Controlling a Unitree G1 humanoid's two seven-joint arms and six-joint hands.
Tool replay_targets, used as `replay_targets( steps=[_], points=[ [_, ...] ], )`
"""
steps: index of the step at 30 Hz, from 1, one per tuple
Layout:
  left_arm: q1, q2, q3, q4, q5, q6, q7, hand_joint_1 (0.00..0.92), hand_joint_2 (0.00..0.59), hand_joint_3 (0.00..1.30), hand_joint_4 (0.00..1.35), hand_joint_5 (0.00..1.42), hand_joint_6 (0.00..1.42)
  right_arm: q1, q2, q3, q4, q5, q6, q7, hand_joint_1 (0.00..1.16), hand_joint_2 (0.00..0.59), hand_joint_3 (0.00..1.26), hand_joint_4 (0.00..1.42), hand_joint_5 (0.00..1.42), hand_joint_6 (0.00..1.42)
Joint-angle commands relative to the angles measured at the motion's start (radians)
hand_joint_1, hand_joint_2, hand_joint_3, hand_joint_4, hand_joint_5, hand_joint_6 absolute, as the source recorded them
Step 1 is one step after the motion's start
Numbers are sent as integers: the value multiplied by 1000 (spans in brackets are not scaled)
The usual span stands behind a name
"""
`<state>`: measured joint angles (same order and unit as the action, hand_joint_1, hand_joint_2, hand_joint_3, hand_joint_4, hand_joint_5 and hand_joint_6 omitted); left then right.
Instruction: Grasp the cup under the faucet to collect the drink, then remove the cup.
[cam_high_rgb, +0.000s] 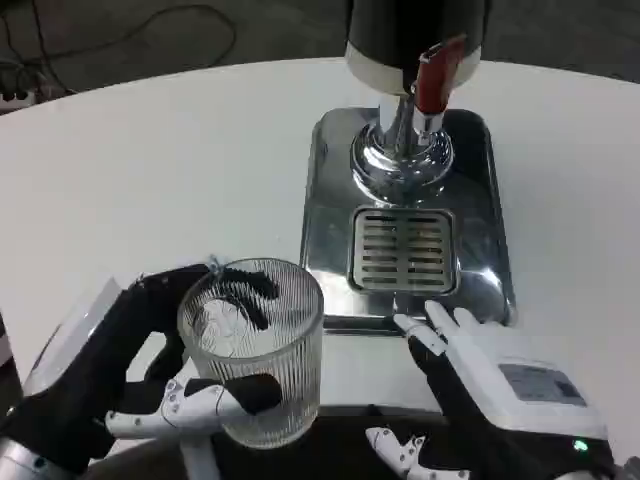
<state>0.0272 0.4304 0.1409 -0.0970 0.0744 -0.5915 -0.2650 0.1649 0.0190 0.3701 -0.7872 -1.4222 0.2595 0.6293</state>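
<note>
Near the front-left of the surface (150, 150), left hand (130, 370) grips the ribbed glass cup (255, 350), fingers wrapped around its wall. Cup looks empty and sits well short of the drip grate (403, 250) and the red-handled faucet (432, 80). Risks: smooth glass slipping in the wrap; cup base catching the steel tray (325, 190) lip on the way in; cup off-centre under the spout, so drink lands on the tray. Right hand (490, 385) hovers, fingers apart, holding nothing, at the tray's front edge — could block the cup's path.

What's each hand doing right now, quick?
Left hand: holding the clear ribbed glass cup.
Right hand: open, holding nothing, by the front edge of the shiny metal drip tray.
</note>
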Motion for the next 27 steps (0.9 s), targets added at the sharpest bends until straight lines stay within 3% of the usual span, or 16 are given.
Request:
replay_targets(
  steps=[1,27],
  points=[
    [5,7,11,-16,-26,-29,-3,522,265,1074,1271,1424,1424,7,17,15,-1,-7,-11,10,438,414,133,0,0,0],
    [-66,4,-7,59,18,-23,6,522,265,1074,1271,1424,1424,-21,16,3,9,-5,-10,10,438,414,133,0,0,0]
  ],
)
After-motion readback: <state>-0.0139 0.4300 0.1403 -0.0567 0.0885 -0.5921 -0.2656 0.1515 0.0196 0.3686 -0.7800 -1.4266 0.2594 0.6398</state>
